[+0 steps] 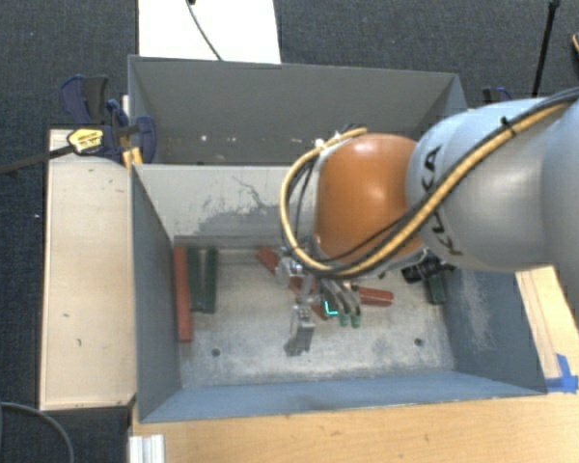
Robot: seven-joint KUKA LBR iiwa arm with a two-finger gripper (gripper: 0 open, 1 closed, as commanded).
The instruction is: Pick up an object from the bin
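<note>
My gripper (299, 336) hangs below the arm's orange cover, over the middle of the bin floor. Its grey tip is low, close to the floor. Just to its right lies a small green piece (350, 319), with a flat red piece (373, 296) beside it, partly hidden by the arm. A short orange-red piece (268, 258) lies behind the gripper near the back wall. I see nothing held in the gripper.
Along the bin's left wall lie a long red-brown bar (183, 295) and a dark green bar (205, 280), side by side. A dark object (434, 281) sits at the right, half under the arm. The arm covers the bin's right rear.
</note>
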